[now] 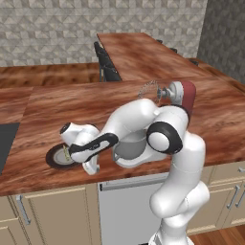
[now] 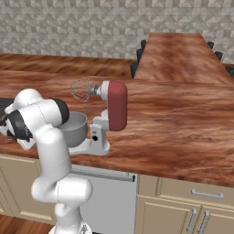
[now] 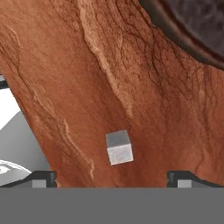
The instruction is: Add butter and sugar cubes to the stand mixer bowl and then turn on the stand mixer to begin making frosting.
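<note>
Gripper (image 3: pixel 112 178) fingers are spread wide and empty above the sugar cube (image 3: pixel 119 147), best pinched gently on flat opposite faces, being judged light and crumbly.

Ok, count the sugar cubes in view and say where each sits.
1: a sugar cube lies on the wooden counter, between the open gripper fingertips. Others may be hidden.

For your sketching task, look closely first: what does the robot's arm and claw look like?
The arm is made of glossy white rounded segments with dark bands at the joints, like fat tubes linked by elbows. A black strip runs along the hand. The claw ends in two small dark, blocky finger tips. No cables or markings can be seen.
</note>
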